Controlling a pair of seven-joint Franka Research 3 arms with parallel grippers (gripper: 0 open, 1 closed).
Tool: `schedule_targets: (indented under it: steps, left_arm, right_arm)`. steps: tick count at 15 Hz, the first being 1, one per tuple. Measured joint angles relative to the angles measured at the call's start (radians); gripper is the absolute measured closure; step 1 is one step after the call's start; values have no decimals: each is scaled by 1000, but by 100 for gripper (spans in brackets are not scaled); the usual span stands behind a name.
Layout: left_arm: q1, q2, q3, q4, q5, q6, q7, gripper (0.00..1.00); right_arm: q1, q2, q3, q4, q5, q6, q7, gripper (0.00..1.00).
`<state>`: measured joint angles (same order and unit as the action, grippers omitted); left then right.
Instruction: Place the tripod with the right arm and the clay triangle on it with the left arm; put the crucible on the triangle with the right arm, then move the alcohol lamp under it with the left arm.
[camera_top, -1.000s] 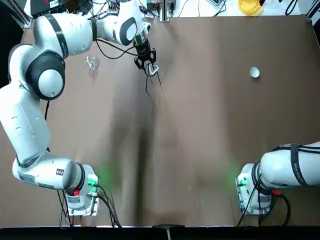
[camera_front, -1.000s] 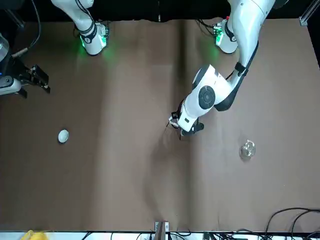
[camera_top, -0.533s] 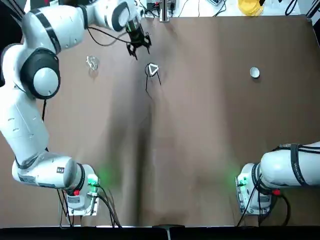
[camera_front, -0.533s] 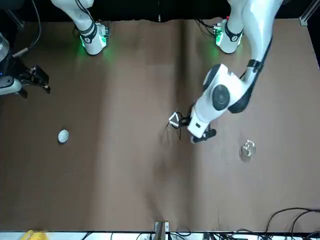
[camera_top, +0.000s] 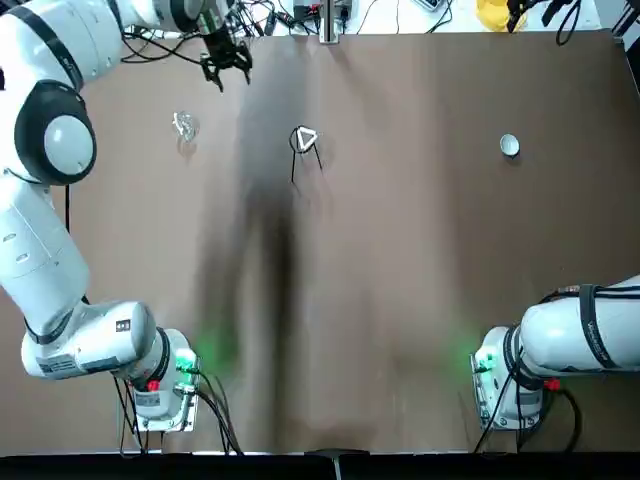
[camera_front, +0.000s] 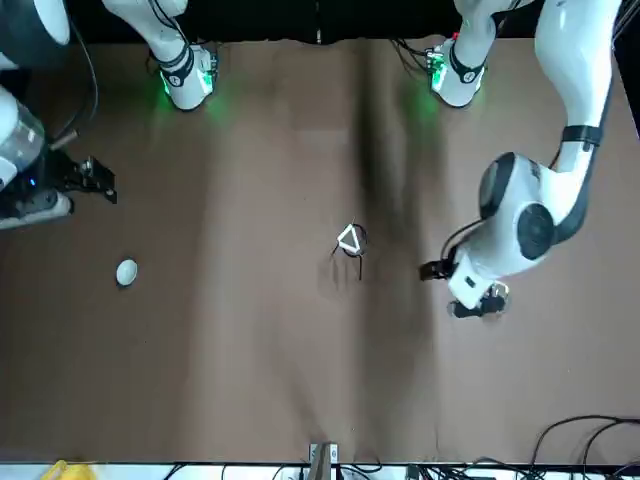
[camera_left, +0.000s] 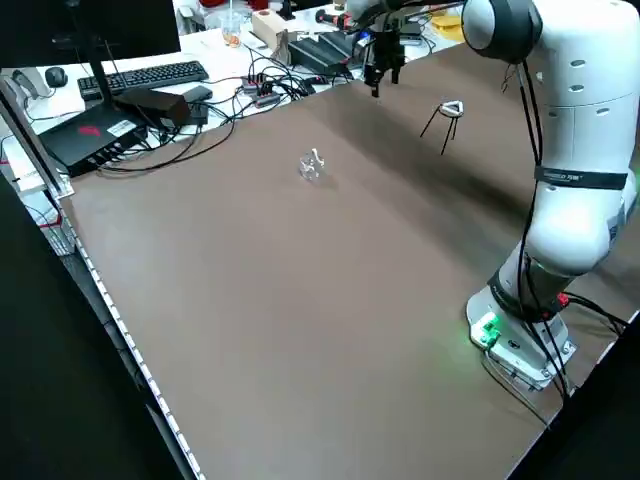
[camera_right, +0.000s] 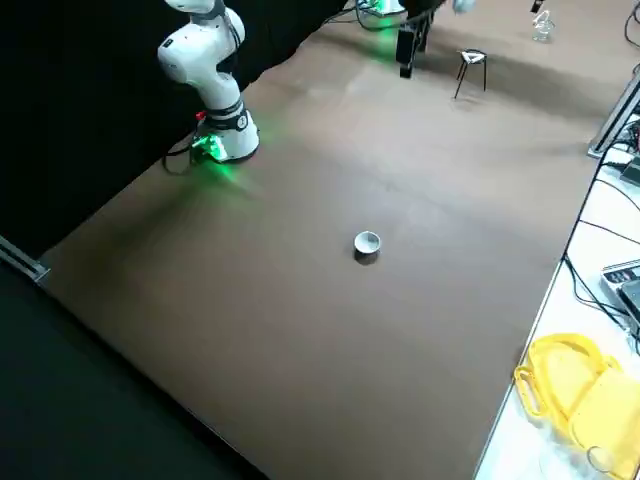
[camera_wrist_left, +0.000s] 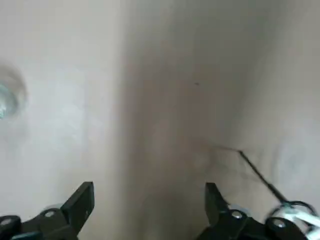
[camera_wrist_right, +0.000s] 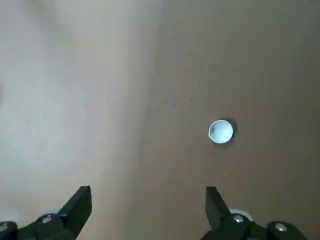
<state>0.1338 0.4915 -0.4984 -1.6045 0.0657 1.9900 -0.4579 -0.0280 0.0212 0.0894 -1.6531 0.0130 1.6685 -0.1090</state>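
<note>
1 triangle rests atop the tripod.

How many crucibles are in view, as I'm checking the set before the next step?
1. The crucible sits on the table, to the right of the tripod in the top view. No other shows.

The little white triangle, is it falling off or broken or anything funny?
It doesn't look broken or fallen. The clay triangle sits on top of the tripod, but a bit off-centre: it sticks out past one side of the ring. The crucible stands upright, and nothing looks spilled.
</note>
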Motion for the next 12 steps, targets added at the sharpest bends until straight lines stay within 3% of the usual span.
schedule_targets:
  steps: [6,7,10,12]
  left_arm:
    - [115,11,2,-2,82,-29,271,1]
    - [152,11,2,-2,103,-29,353,1]
    - [213,11,3,-2,149,-29,466,1]
    - [258,11,3,-1,167,-29,542,1]
  right_arm:
    - [-58,172,-16,-19,-14,82,-1,1]
    - [-101,233,-18,-21,-15,91,-5,11]
    - [-168,314,-21,-25,-16,127,-56,17]
    - [-221,352,-22,-53,-16,211,-111,16]
